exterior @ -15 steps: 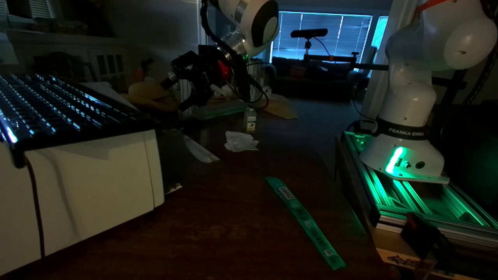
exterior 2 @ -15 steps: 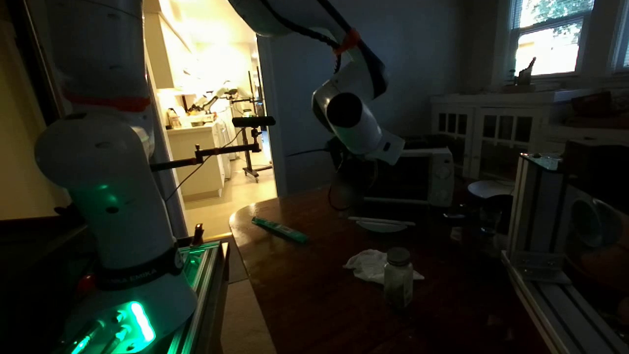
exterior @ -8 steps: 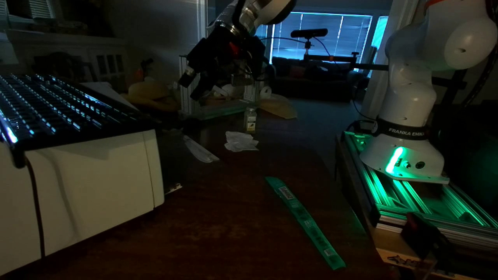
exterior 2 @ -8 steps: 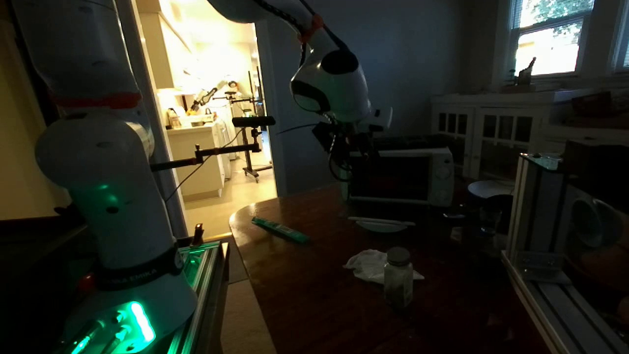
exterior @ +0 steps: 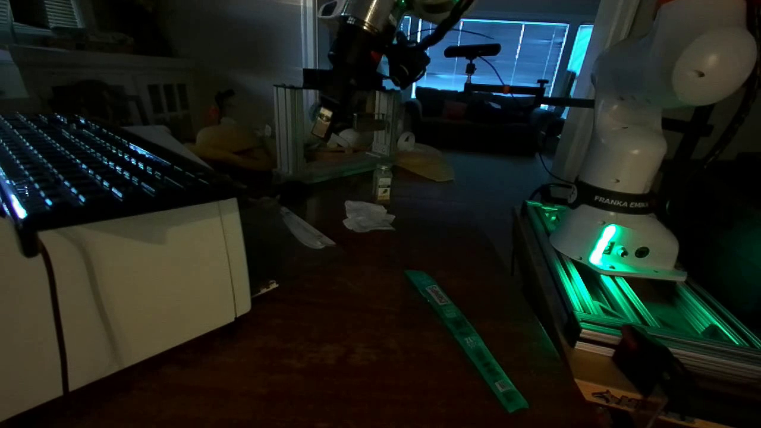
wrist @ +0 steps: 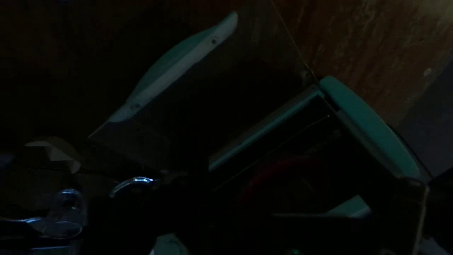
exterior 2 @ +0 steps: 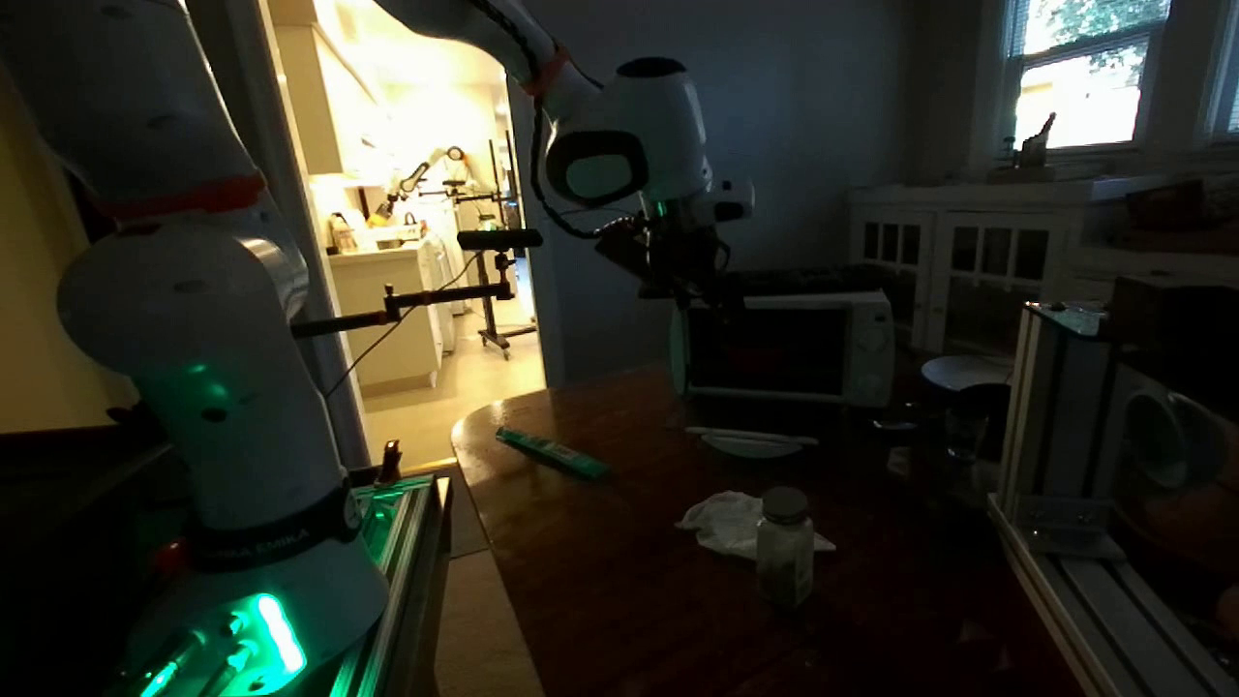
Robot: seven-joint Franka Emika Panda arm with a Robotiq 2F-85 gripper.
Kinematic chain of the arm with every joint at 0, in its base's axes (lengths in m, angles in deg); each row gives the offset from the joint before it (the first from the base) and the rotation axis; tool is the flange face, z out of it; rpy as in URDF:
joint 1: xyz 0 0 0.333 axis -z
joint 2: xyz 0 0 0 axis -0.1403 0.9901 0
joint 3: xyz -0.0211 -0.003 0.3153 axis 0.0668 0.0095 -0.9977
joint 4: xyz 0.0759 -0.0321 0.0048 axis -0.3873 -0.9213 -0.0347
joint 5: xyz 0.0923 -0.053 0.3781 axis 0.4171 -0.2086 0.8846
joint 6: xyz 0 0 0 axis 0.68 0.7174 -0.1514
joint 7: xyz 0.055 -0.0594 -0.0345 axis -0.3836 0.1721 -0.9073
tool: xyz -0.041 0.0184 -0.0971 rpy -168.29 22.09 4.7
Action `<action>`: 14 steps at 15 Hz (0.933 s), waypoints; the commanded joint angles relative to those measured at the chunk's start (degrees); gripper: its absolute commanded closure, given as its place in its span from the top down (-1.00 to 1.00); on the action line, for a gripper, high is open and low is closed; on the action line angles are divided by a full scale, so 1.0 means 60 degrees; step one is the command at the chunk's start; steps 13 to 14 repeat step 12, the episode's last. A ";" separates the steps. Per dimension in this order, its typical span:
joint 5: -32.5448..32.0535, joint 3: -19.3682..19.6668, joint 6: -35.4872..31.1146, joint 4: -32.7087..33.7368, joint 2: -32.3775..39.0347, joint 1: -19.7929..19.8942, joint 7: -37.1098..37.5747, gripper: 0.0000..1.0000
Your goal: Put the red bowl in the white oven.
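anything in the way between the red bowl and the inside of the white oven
Nothing visible: the oven door is folded down, and a dim red curve, likely the red bowl, already shows inside the white oven.

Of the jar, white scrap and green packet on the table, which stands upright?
The clear lidded jar, standing on its base; the crumpled white scrap and long green packet lie down.

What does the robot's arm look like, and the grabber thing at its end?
The arm is white and rounded, with orange-red wraps and a black cable. Its base carries a black band lettered FRANKA EMIKA and a glowing green light. The gripper is black, one fingertip showing a pale, shiny patch.
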 commanded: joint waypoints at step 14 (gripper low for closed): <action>-0.4649 0.0056 0.0242 -0.0456 -0.0901 0.0818 0.3838 1.00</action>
